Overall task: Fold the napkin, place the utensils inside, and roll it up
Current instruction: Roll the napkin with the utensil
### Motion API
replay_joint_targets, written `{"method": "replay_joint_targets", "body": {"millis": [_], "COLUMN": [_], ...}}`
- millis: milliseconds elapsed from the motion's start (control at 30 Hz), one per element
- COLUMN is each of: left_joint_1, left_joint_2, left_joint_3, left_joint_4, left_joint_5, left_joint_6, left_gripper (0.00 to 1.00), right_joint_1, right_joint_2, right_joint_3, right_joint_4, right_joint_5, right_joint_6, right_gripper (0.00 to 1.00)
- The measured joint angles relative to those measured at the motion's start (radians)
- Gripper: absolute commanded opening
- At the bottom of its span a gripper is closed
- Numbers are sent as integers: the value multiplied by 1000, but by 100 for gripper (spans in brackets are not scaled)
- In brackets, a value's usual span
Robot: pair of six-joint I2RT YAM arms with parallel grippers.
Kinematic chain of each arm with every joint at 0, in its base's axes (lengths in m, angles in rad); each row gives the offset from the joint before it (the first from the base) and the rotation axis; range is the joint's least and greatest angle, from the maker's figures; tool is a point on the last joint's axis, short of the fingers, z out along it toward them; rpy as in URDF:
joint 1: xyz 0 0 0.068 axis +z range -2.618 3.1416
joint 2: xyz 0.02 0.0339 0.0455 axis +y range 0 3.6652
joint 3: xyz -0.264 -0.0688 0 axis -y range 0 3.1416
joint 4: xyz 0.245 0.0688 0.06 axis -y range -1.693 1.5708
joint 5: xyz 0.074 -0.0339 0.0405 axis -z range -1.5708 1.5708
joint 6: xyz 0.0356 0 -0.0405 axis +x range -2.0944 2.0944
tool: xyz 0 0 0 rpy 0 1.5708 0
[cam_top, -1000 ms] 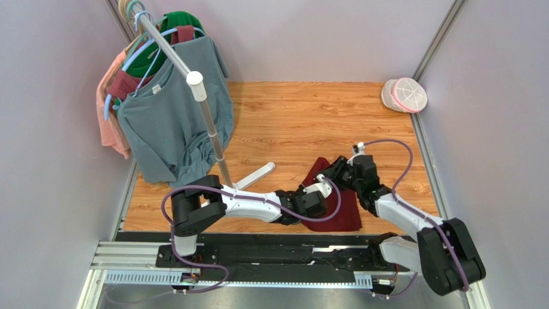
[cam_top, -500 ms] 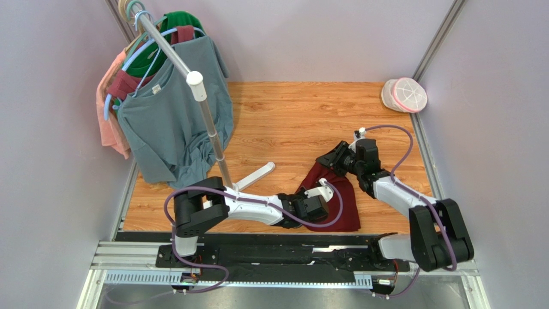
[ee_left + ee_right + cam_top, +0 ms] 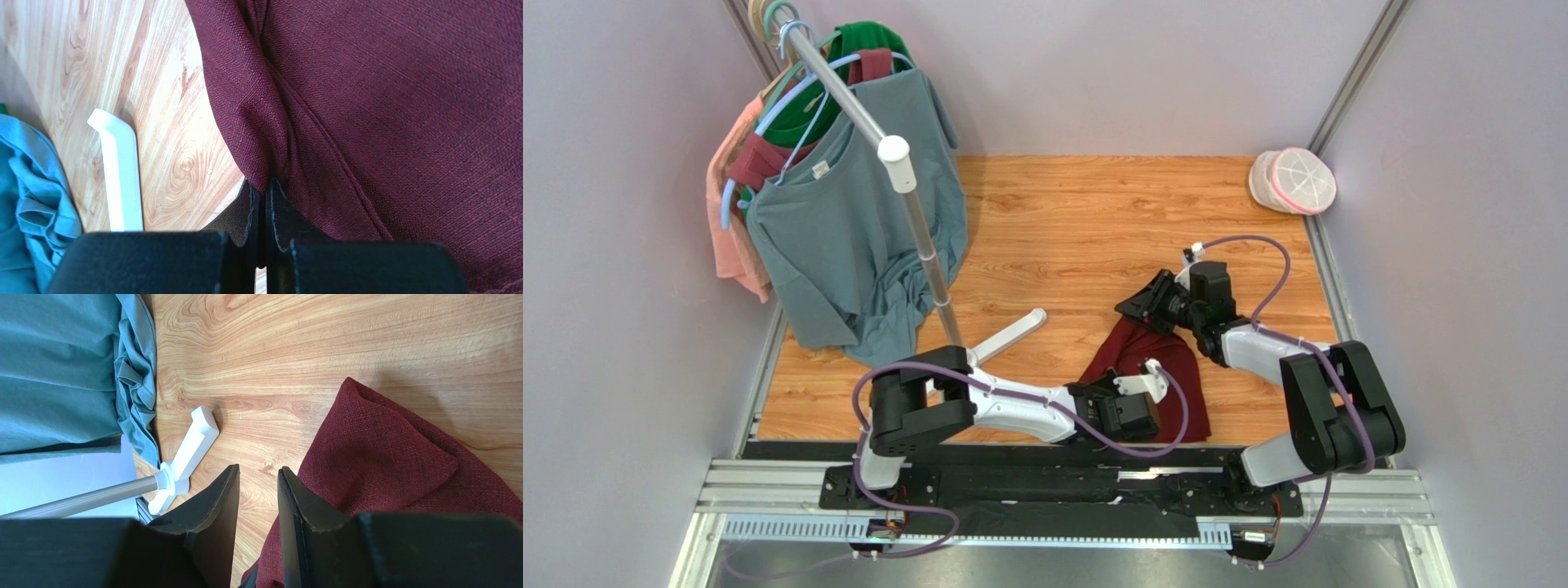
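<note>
The maroon napkin [image 3: 1158,358] lies crumpled on the wooden table in front of the arms. My left gripper [image 3: 1143,402] is at its left edge; in the left wrist view the gripper [image 3: 265,190] is shut on a raised fold of the napkin [image 3: 393,104]. My right gripper [image 3: 1134,306] hovers over the napkin's far corner. In the right wrist view the gripper [image 3: 258,474] is open and empty, with bare wood between the jaws and the napkin [image 3: 393,459] just to its right. The fork is not in view.
A clothes rack with a teal shirt [image 3: 844,233] and other garments stands at the left; its white base [image 3: 1008,333] reaches toward the napkin and shows in both wrist views [image 3: 120,174] [image 3: 191,444]. A white and pink container [image 3: 1293,180] sits far right.
My left gripper has stayed shut on the napkin's edge. My right gripper has moved toward the far side.
</note>
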Motion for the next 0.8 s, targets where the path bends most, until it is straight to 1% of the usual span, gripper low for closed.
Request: {"method": "replay_joint_targets", "body": {"millis": [233, 367, 567, 700, 800], "left_joint_1": [-29, -39, -58, -66, -68], "left_joint_2": [20, 35, 61, 64, 58], "left_joint_3": [23, 42, 73, 74, 51], "left_joint_4": [-27, -45, -62, -61, -29], "left_joint_5": [-16, -24, -37, -37, -39], "left_joint_6": [19, 24, 42, 49, 63], "left_gripper": [0, 0, 0, 0, 0], "right_joint_1": [5, 6, 7, 7, 8], "right_joint_2": [-8, -59, -126, -146, -167], "right_joint_3": [-11, -50, -82, -85, -53], "right_joint_4": [-38, -103, -153, -177, -238], "right_joint_5": [43, 101, 160, 166, 163], "right_joint_6": [-36, -51, -60, -68, -83], "right_gripper": [31, 31, 32, 32, 32]}}
